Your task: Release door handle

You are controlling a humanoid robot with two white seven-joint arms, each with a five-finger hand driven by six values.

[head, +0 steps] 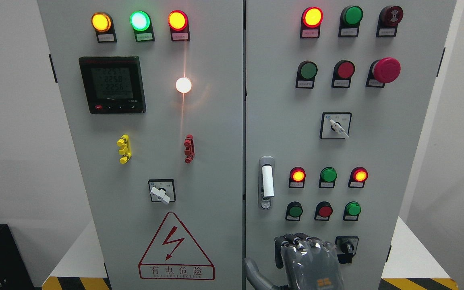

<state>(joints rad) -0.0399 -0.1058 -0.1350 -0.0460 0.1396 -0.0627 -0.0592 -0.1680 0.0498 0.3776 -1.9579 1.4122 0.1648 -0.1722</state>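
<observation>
Right hand sits at the bottom edge, right of centre, back of the hand toward the camera, wrapped in a clear cover. Fingers are curled forward at the knuckles, thumb sticks out low to the left; they hold nothing, though I can't tell whether the tips touch the panel. Door handle is above the hand and slightly left, well apart from the fingers, no contact. It's a white bar in a silver escutcheon on the right door, just beside the seam between the two doors. Long axis vertical, lower end standing out from the door, keyhole end at the bottom. Just right of the fingers is a black rotary switch. Between hand and handle level: a row of green, red, green buttons, with red, green, red indicator lamps above them. Further up is a white-knob selector and a red mushroom stop. Left door carries a digital meter, lit lamps and a high-voltage warning triangle.
</observation>
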